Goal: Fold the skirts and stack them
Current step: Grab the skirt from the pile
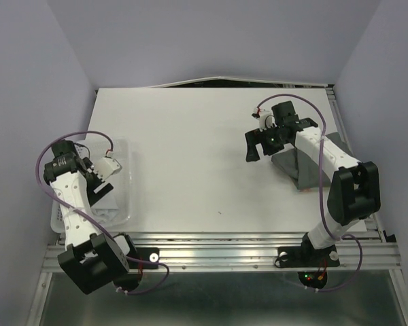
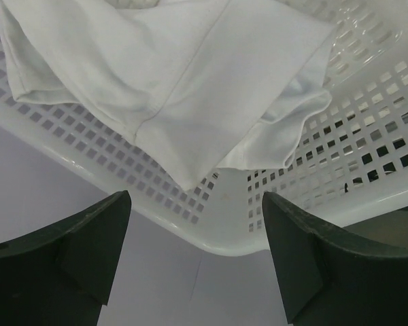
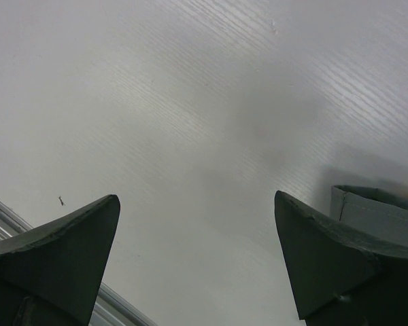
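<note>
At the left we find the left gripper (image 2: pixel 196 198) hanging over the rim of the white slatted basket (image 2: pixel 367 136), its jaws spread apart and holding nothing. Inside the basket lies the white skirt (image 2: pixel 190 88), loosely folded, one corner reaching toward the rim. Across the counter (image 1: pixel 190 149) we see the right gripper (image 1: pixel 262 145) above the surface, jaws likewise wide apart and empty. Just to its right, the grey skirt (image 1: pixel 302 166) sits folded near the counter's right edge.

Left, white skirt (image 2: pixel 190 88) was smooth matt cloth | basket (image 2: pixel 367 136) was glossy perforated plastic | table (image 3: pixel 190 102) looked matt, finely ribbed | right, grey skirt (image 3: pixel 377 212) looked matt cloth
</note>
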You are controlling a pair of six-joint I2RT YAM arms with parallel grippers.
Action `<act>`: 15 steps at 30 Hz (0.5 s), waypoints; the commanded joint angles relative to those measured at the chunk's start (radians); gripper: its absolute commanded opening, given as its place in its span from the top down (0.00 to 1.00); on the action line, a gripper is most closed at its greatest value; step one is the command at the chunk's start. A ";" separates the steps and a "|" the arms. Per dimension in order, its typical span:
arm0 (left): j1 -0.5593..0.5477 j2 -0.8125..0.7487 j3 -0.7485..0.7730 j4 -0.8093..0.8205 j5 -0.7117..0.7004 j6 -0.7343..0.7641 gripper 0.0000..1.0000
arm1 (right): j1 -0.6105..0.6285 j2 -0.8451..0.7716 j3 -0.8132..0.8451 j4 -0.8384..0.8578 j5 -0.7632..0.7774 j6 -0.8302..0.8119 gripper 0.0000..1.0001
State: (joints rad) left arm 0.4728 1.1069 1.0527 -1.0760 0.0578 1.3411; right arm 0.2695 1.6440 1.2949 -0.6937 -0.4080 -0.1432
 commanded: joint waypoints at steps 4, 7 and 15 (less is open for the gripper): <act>0.000 -0.050 -0.187 0.148 -0.151 0.114 0.14 | 0.004 0.000 0.052 -0.006 -0.017 0.017 0.00; 0.000 -0.038 -0.220 0.203 -0.174 0.136 0.14 | 0.004 0.004 0.055 -0.010 -0.014 0.017 0.00; 0.003 0.079 -0.152 0.287 -0.158 0.110 0.20 | 0.004 0.010 0.057 -0.015 -0.012 0.024 0.00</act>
State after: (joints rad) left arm 0.4728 1.1515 0.8425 -0.8478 -0.0952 1.4391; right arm 0.2695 1.6444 1.2949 -0.7044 -0.4114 -0.1303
